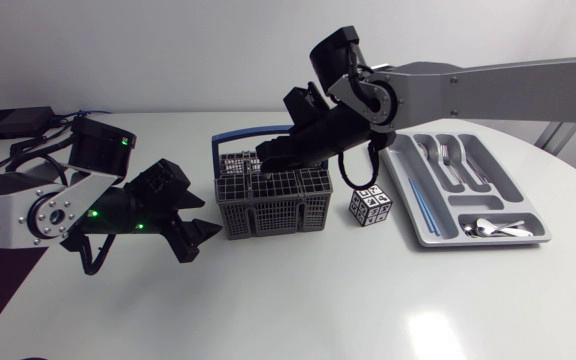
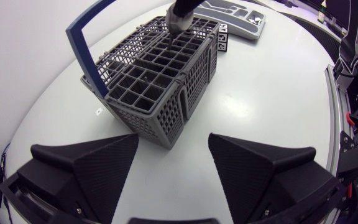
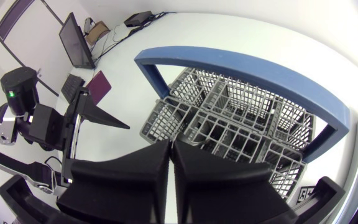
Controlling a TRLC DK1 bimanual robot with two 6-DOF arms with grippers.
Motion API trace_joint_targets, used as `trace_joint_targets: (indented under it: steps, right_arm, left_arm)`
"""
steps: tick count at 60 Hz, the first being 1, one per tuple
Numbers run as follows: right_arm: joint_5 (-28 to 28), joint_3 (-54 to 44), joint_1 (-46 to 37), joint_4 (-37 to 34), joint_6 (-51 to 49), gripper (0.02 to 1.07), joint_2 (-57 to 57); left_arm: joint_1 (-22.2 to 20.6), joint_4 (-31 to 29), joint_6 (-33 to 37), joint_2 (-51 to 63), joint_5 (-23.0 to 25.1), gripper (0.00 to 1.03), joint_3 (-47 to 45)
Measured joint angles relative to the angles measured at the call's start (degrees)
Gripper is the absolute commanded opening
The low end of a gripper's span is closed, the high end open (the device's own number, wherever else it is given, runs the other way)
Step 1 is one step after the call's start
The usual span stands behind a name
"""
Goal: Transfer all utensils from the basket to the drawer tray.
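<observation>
From the head view, my right arm comes in over the drawer tray (image 1: 473,180) and sets its right pincer (image 1: 268,158) above the far side of the basket (image 1: 273,205), just inside the blue handle (image 1: 253,133). My left pincer (image 1: 190,232) hangs just beside the basket's opposite end, fingers apart and holding nothing. The tray lies on the desk (image 1: 298,300) beyond the basket on the right arm's side, with a marked cube (image 1: 370,206) between them. It already carries forks (image 1: 444,153) and spoons (image 1: 488,228). In the left wrist view, the basket (image 2: 157,78) stands ahead of my spread left pincer (image 2: 173,146), its long axis running away from me, and the right pincer (image 2: 180,18) dips at its far end. In the right wrist view, my right pincer (image 3: 171,149) has its fingers pressed together, nothing visible between them, pointing down at a slant at the basket's grid (image 3: 229,130) under the handle (image 3: 241,65). I can make out no utensil in the compartments shown. I judge the right arm better placed for any remaining pick, being above the basket and nearer the tray.
</observation>
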Motion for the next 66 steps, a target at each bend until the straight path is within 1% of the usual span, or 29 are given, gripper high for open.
trace_joint_targets:
  steps: [7,18,24,31,41,49,58,62,66]
  right_arm:
    - [-3.0,-0.3,-1.0,-0.6,0.0,0.08,-1.5]
    - [-9.2,-0.3,-3.5,-3.7,0.4,0.08,-4.5]
    - [-12.7,-0.3,-5.0,-6.9,0.5,0.08,-5.7]
    - [-15.5,0.2,-7.1,-11.2,0.4,0.08,-6.8]
    - [-17.2,0.8,-10.4,-16.5,-0.1,0.08,-9.6]
    - [-19.6,1.1,-15.1,-21.5,-2.6,0.08,-14.1]
    - [-19.4,0.6,-21.9,-27.6,-6.7,0.08,-19.6]
    - [-16.7,-0.7,-24.8,-29.6,-8.9,0.08,-22.2]
    - [-11.9,-2.9,-28.0,-32.5,-11.9,0.08,-24.5]
  left_arm:
    - [-0.9,0.0,0.0,0.0,-0.6,0.79,0.0]
    - [-1.9,0.0,-0.1,0.0,-1.8,0.79,0.0]
    - [-2.3,0.0,-0.3,0.0,-2.2,0.79,0.0]
    - [-2.4,0.0,-0.7,0.0,-2.4,0.79,0.0]
    - [-3.3,-0.4,-0.9,-0.1,-3.5,0.79,0.0]
    - [-3.9,-1.4,-1.1,-1.0,-3.7,0.79,0.0]
    - [-4.4,-1.8,-1.1,-2.1,-4.1,0.79,0.0]
    - [-4.4,-2.1,-1.1,-2.3,-4.3,0.79,0.0]
    - [-4.6,-2.2,-1.2,-2.4,-4.8,0.79,0.0]
